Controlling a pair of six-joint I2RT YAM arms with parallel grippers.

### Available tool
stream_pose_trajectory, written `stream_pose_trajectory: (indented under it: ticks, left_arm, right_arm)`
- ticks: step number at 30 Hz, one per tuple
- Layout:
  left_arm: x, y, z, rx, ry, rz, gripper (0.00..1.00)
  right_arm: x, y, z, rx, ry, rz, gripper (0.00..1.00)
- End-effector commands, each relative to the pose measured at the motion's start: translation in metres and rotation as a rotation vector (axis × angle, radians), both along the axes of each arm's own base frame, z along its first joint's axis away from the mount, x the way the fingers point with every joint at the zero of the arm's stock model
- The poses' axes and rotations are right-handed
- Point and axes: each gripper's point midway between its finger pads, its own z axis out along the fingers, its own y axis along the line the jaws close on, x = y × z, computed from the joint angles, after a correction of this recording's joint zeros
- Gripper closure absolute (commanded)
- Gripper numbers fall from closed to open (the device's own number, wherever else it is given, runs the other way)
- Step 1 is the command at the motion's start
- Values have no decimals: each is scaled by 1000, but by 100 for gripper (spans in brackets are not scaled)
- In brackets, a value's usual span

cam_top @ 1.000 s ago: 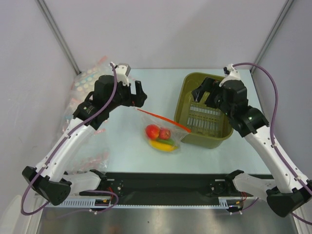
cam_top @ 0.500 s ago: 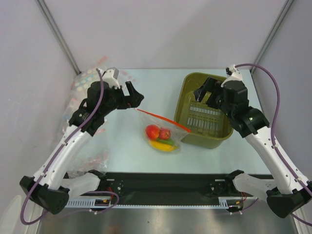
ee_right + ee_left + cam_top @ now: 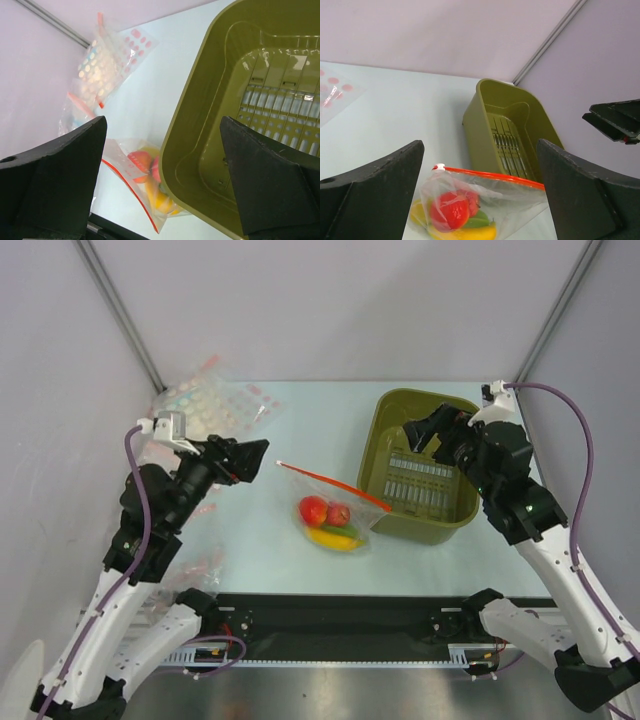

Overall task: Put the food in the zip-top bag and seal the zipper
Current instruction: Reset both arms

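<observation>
The clear zip-top bag lies on the table beside the basket, with the food inside: two red fruits, a yellow banana and a green piece. Its orange-red zipper runs straight along the mouth, with a white slider at its left end. The bag also shows in the left wrist view and the right wrist view. My left gripper is open and empty, raised left of the bag. My right gripper is open and empty above the basket.
An olive-green basket stands right of the bag, touching it, and shows empty in the right wrist view. Several spare clear bags with pale dots lie at the back left and along the left edge.
My left arm has pulled back to the left and toward the near side, away from the bag. My right gripper has shifted slightly right over the basket. The bag has not moved.
</observation>
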Motion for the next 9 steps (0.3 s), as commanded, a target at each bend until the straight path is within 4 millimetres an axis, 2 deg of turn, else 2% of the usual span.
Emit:
stream_pose_trajectory:
  ticks: [1, 4, 9]
  left_arm:
    - [-2, 8, 11, -15, -76, 32, 0]
    - [-7, 10, 10, -37, -101, 31, 0]
    - [-4, 8, 4, -49, -75, 31, 0]
  right_arm:
    - [-2, 3, 12, -1, -34, 27, 0]
    - [-3, 2, 10, -12, -32, 29, 0]
    - [-5, 10, 12, -40, -48, 86, 0]
